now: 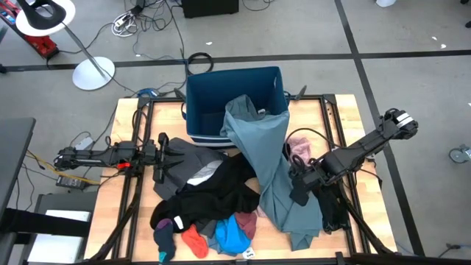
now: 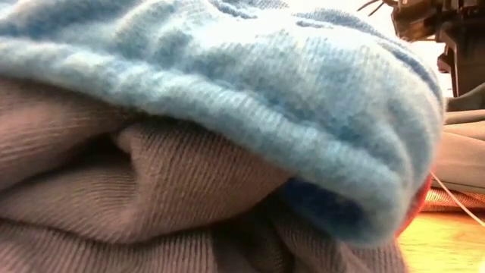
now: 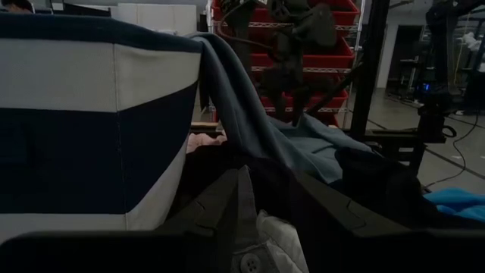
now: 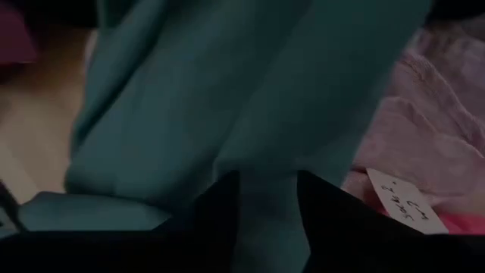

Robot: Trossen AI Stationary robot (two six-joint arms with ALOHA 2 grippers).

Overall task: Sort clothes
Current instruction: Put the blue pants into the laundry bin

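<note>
Clothes lie heaped across the middle and near edge of the wooden table (image 1: 110, 213), and the largest of them, a grey-teal garment (image 1: 268, 158), trails from inside the blue bin (image 1: 202, 92) over its front rim and down the table toward the near edge. Beside it on the left spreads a black garment (image 1: 213, 195), with a dark grey garment (image 1: 193, 158) lying above it, close under the bin. Along the near edge sit the small pieces: a bright blue garment (image 1: 232, 234), an orange-red piece (image 1: 195, 241) just left of it, and a maroon piece (image 1: 246, 221) touching the blue one. A pale pink garment (image 1: 298, 151) shows on the right of the teal cloth (a white paper tag (image 4: 399, 201) with handwriting lies on it in the right wrist view). The right gripper (image 1: 298, 184) is down at the teal garment's right edge; in its wrist view the two dark fingers (image 4: 212, 220) stand with a strip of teal fabric between them, still open but closing on that cloth. The left gripper (image 1: 160, 158) is held well above the table at the left edge of the dark grey garment, fingers spread, a fold of dark fabric with a button lying between them. The low view is filled by blue knit over brown-grey ribbed cloth.
</note>
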